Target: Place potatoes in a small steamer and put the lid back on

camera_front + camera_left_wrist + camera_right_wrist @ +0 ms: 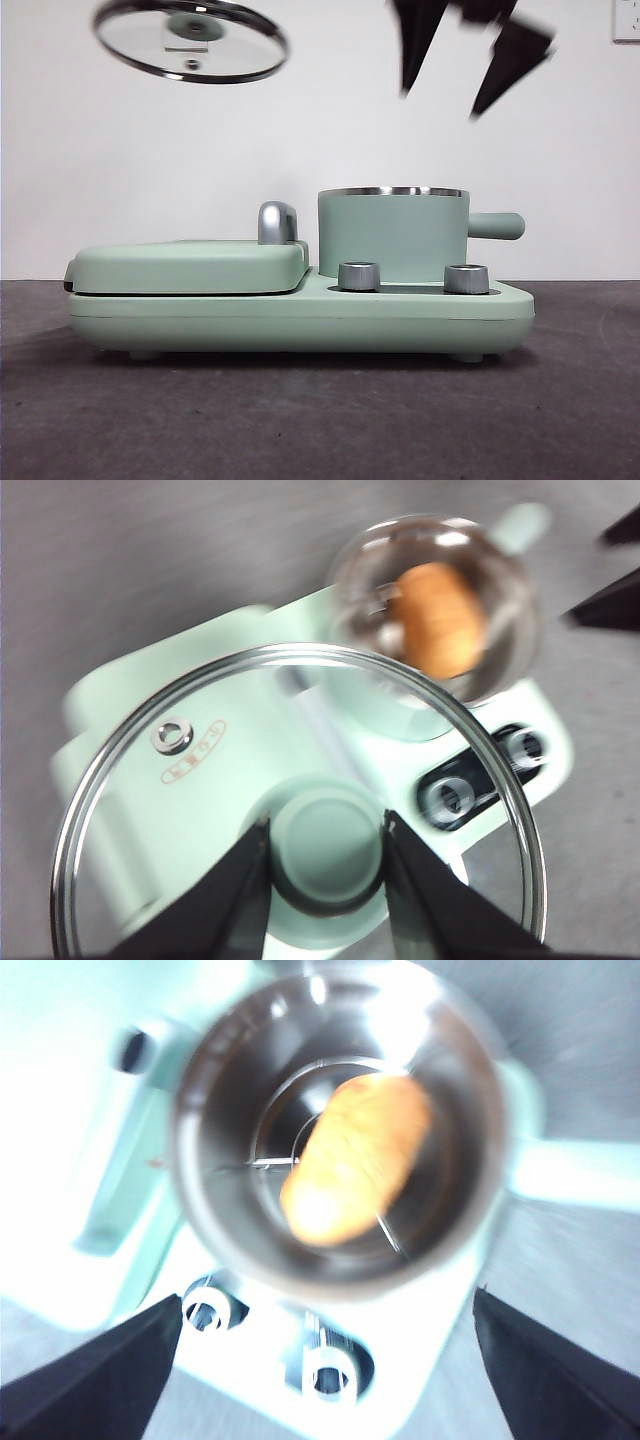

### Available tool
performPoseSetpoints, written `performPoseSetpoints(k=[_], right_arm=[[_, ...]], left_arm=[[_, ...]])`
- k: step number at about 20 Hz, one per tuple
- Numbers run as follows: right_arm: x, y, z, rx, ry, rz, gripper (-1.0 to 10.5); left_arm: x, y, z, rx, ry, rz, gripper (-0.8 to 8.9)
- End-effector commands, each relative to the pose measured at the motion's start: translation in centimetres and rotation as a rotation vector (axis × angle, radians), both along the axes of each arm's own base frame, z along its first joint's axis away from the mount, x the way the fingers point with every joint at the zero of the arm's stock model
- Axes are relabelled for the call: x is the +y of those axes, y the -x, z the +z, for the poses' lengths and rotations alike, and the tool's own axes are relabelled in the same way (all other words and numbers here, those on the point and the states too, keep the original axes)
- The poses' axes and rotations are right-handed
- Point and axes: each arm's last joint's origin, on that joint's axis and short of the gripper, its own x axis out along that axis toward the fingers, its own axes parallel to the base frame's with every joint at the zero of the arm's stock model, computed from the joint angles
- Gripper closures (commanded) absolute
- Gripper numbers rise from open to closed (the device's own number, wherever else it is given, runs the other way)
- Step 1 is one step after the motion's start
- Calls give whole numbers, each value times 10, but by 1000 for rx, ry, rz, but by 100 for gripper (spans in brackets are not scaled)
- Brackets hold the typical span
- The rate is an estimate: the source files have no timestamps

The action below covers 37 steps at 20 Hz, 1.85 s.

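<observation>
Oval orange-brown potato [355,1158] lies inside mint green steel-rimmed steamer pot [392,235]. Round clear glass lid [300,800] is held aloft by its knob in left gripper [325,840]; right gripper [460,75] is spread wide, empty, above pot.

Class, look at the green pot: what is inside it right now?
One orange-brown potato lies in the pot, resting on a metal rack. The pot's floor beneath the potato is covered. From the front view, the pot's wall hides the inside entirely.

Dark grey table [300,420], mint green cooker [300,315]
</observation>
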Motion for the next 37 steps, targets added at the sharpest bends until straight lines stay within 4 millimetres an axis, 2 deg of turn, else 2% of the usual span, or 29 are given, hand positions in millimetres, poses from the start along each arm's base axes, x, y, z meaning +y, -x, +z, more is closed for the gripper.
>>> performPoseSetpoints(k=[1, 5, 8, 10, 13, 17, 21, 25, 31, 37], right_arm=[[-12, 29, 27, -25, 29, -5, 483], [-39, 99, 64, -147, 39, -38, 483], [-59, 159, 69, -214, 13, -38, 483], [-75, 201, 62, -252, -3, -39, 483], [-96, 258, 37, -317, -42, -57, 483], [-114, 312, 3, -428, -119, -57, 484], [-119, 332, -25, -401, -229, -28, 484], [-117, 329, -38, -354, -254, -15, 484], [-114, 323, -39, -384, -269, -15, 484], [-114, 323, -39, -384, -268, -15, 484]], left_arm=[[-17, -3, 3, -85, 42, -49, 798], [-48, -8, -4, -165, 118, -105, 798], [-68, -19, -13, -182, 151, -120, 798], [-81, -29, -24, -173, 169, -120, 798], [-96, -44, -46, -137, 154, -123, 798], [-113, -58, -69, -111, 142, -132, 798], [-129, -69, -82, -79, 145, -128, 798], [-137, -77, -83, -67, 160, -114, 798], [-153, -98, -78, -36, 132, -108, 798], [-163, -114, -91, -31, 62, -76, 798]])
